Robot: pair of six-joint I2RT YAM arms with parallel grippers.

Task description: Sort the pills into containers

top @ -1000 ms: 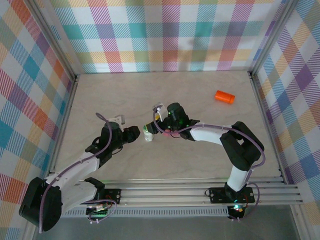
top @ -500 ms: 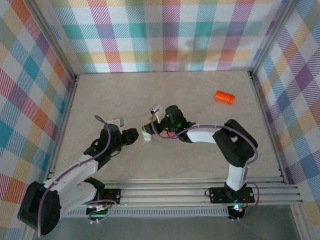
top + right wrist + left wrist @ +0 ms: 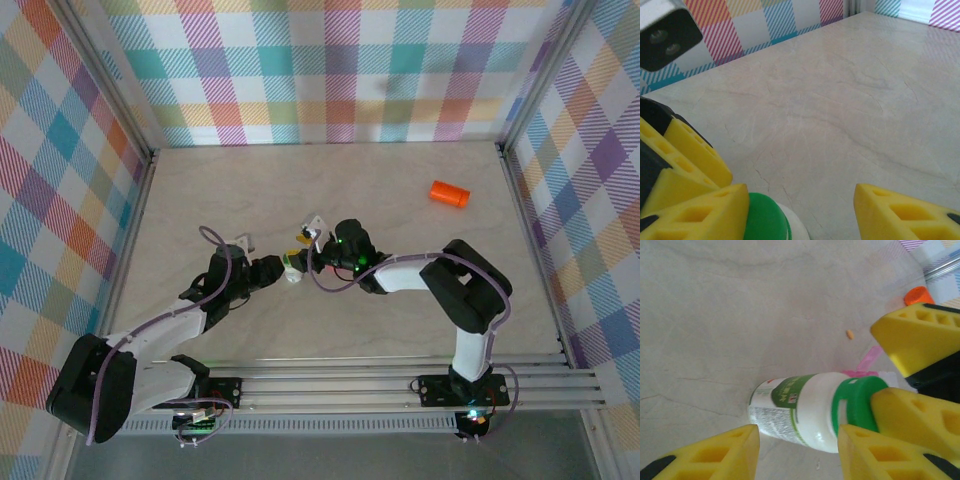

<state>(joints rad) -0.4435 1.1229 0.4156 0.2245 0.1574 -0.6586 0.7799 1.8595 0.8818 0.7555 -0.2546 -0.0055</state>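
A white bottle [image 3: 800, 407] with a green cap [image 3: 860, 402] stands upright at mid-table [image 3: 292, 268]. My left gripper [image 3: 799, 432] is open, its yellow fingers either side of the bottle's body with a gap on the left. My right gripper [image 3: 802, 192] is open too, and one of its fingers [image 3: 705, 212] touches the cap [image 3: 767, 220]. In the top view the left gripper [image 3: 272, 270] and right gripper [image 3: 305, 255] meet at the bottle from opposite sides. A pink tube [image 3: 869, 358] and one small pill [image 3: 850, 334] lie beyond it. The orange vial [image 3: 449, 194] lies far right.
Checked walls [image 3: 330, 70] enclose the beige table [image 3: 400, 320] on three sides. The left arm's wrist camera [image 3: 665, 32] shows at the upper left of the right wrist view. The orange vial [image 3: 918, 294] rests near the right wall.
My left gripper has moved down a little, close to the bottle. My right gripper has shifted left and its jaws have narrowed. The bottle has slid slightly left.
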